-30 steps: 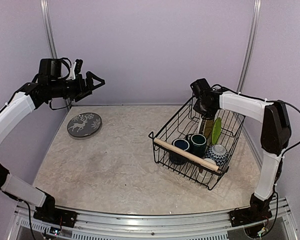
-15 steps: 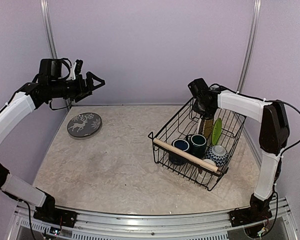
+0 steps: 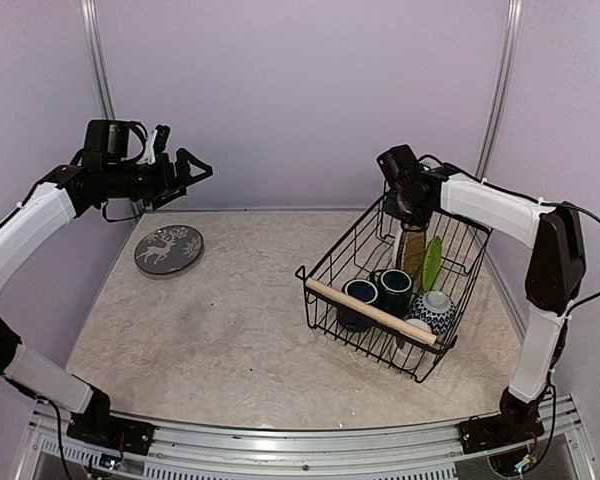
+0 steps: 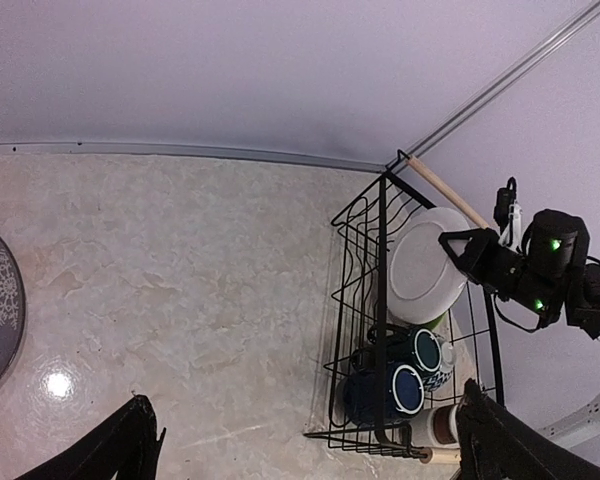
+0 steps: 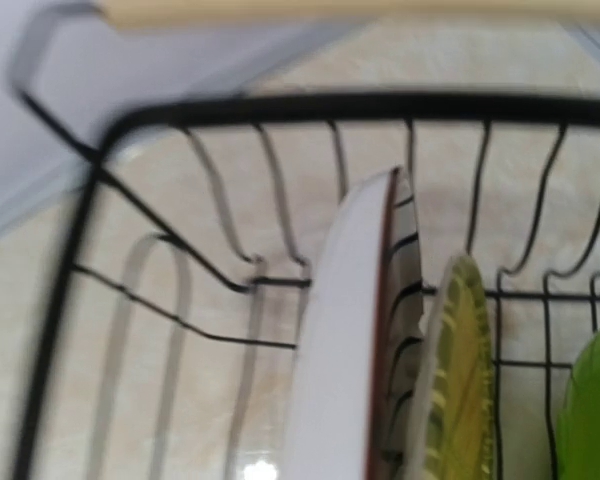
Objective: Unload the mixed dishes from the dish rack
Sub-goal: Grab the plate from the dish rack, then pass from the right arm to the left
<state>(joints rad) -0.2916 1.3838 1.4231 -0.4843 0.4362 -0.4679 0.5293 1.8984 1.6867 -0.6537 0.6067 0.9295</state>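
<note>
Top view: rack (image 3: 325,262) sat right of centre. The tan plate (image 3: 413,252) and green plate (image 3: 434,262) stood upright at its far end, with mugs (image 3: 361,292) and bowl (image 3: 435,308) nearer. Deer plate (image 3: 168,249) lay flat at far left. Left gripper (image 3: 187,168) hung above it, jaws wide, empty. Right gripper (image 3: 408,203) was at the white plate's top rim.

Left wrist view: right jaws closed on that white rim, apparently pinching it.

Right wrist view: blurred. White plate edge-on, tan plate just beside. Judged stiff, glazed, slippery and chippable, so grip the top rim firmly and lift straight up, clear of the wires.
</note>
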